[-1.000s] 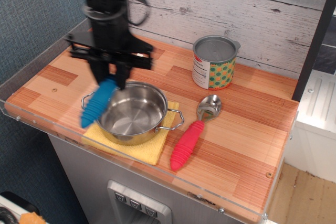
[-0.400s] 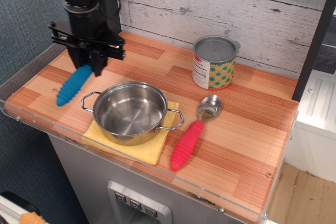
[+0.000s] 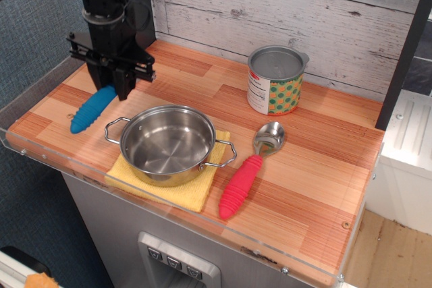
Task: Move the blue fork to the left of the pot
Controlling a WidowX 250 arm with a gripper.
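The blue fork [image 3: 93, 109] lies slanted at the left of the wooden counter, left of the pot [image 3: 156, 175]. Only its ribbed blue handle shows; its tines are hidden under the gripper. My gripper [image 3: 116, 85] points down over the fork's upper right end and is shut on it. The handle's lower left end looks to rest on the counter. The shiny steel pot stands empty on a yellow cloth [image 3: 192, 193], its left loop handle [image 3: 111, 128] close to the fork.
A red-handled spoon [image 3: 243, 180] lies right of the pot. A printed tin can [image 3: 275, 80] stands at the back. A clear plastic guard [image 3: 40, 92] runs along the counter's left and front edges. A plank wall stands behind.
The gripper carried the fork from over the pot's left rim leftwards, then lowered it slightly to the counter left of the pot.
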